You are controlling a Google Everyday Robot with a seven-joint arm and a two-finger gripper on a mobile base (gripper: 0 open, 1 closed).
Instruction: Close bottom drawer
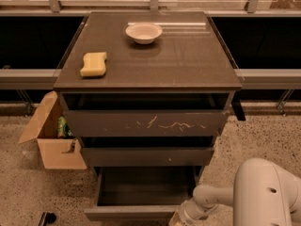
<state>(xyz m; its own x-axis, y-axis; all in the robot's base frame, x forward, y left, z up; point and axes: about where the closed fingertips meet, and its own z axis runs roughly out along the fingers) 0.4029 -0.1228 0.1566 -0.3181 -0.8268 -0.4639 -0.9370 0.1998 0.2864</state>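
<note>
Your bottom drawer (143, 192) stands pulled well out of the cabinet, lowest of the three. Its dark shallow box lies open to view and its plain front sits close to the lower edge of the camera view. The gripper (178, 219) is down at that same edge, low near the floor, right at the right-hand end of the drawer front. It is partly spread, but most of it is cut off by the frame, so you cannot tell whether it is touching the front. The front's long axis runs left to right across the view, and the closing travel runs square to that, away from you and into the cabinet under the middle drawer (146, 157). The gripper appears to be on the outer side of the front, which is where a push has to start. It also sits well right of the front's centre, so an inward push from there may skew the drawer on its runners. You may want to slide leftward along the front first. The bowl (144, 32) and sponge (93, 64) on the counter (188, 60) lie well clear of this.
</note>
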